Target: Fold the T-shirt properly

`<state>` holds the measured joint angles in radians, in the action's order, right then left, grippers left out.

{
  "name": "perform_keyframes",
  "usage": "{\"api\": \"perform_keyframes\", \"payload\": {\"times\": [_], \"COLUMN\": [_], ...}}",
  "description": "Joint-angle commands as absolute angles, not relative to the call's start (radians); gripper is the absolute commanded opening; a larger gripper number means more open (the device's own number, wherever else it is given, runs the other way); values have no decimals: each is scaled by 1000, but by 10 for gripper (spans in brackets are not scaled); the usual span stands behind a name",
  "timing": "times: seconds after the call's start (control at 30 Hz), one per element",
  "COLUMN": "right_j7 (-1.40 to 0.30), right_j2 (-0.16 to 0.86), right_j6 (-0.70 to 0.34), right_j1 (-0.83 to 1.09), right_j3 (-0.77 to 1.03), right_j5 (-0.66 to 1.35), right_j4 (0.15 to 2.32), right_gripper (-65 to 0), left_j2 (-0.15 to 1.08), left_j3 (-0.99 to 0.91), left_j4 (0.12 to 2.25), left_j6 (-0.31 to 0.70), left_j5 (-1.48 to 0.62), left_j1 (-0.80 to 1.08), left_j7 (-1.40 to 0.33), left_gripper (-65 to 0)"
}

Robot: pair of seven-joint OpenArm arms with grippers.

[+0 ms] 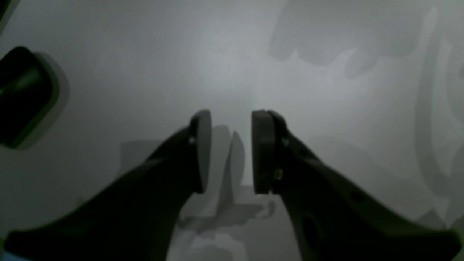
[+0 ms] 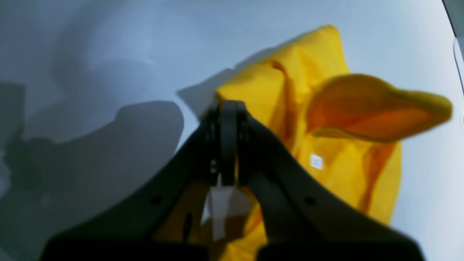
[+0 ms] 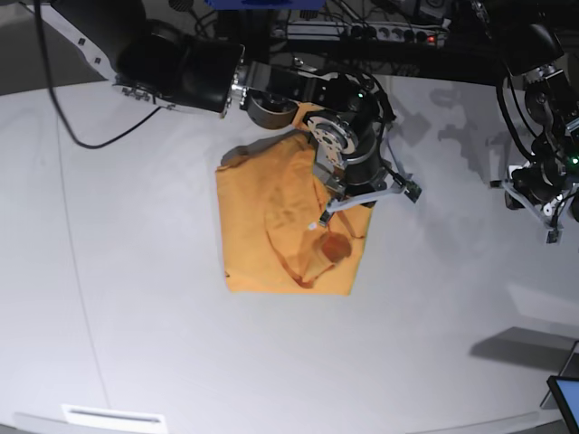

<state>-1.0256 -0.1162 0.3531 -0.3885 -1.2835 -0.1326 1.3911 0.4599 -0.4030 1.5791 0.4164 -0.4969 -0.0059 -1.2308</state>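
Observation:
The orange-yellow T-shirt (image 3: 271,240) lies partly folded in a rough rectangle on the white table (image 3: 136,298), left of centre in the base view. My right gripper (image 3: 327,215) hangs over its right part, shut and empty, and the cloth lies on the table below the jaws. In the right wrist view the shut right gripper (image 2: 228,145) has yellow T-shirt (image 2: 261,87) bunched behind it, with a gaping sleeve opening (image 2: 366,112) and a small white tag (image 2: 316,161). My left gripper (image 1: 231,119) is open over bare table, far right of the shirt (image 3: 547,217).
A dark rounded object (image 1: 21,94) sits at the left edge of the left wrist view. Cables and a power strip (image 3: 380,32) run along the back. A blue-screened device (image 3: 565,398) stands at the front right, and a white label (image 3: 113,417) at the front left edge.

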Motion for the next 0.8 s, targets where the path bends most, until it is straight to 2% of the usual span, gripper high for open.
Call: {"api": "perform_keyframes", "payload": {"times": [0.0,0.17,0.33,0.57,0.67,0.77], "right_j7": [-1021,-1078,-1112,-1112,-1098,-1086], "right_j2": [-131,-130,-122,-116,-119,-117], "right_j6": [366,476,476,481,489,541], "right_j1": [-420,-430,-418,-418,-418,-415], "right_j3": [-1274,-1170,-1078,-1069,-990,-921], "right_j5": [-150,-208,-234,-242,-242,-242], "right_j4": [1412,1454,1555,1495,1469,1468], "right_gripper": [-650,-650,-650,-650,-650,-650], "left_j2": [484,484,484,484,484,484], "left_j3": [-410,-410,-410,-410,-410,-410], "left_j4": [1592,1592,1592,1592,1592,1592], "left_j6": [412,412,412,412,412,412], "left_j5": [-499,-499,-499,-499,-499,-499], "left_j1": [-19,-15,-12,-10,-10,-8], "left_j7": [-1211,-1211,-1211,-1211,-1211,-1211], "left_gripper": [-470,-470,-470,-470,-470,-470]}}
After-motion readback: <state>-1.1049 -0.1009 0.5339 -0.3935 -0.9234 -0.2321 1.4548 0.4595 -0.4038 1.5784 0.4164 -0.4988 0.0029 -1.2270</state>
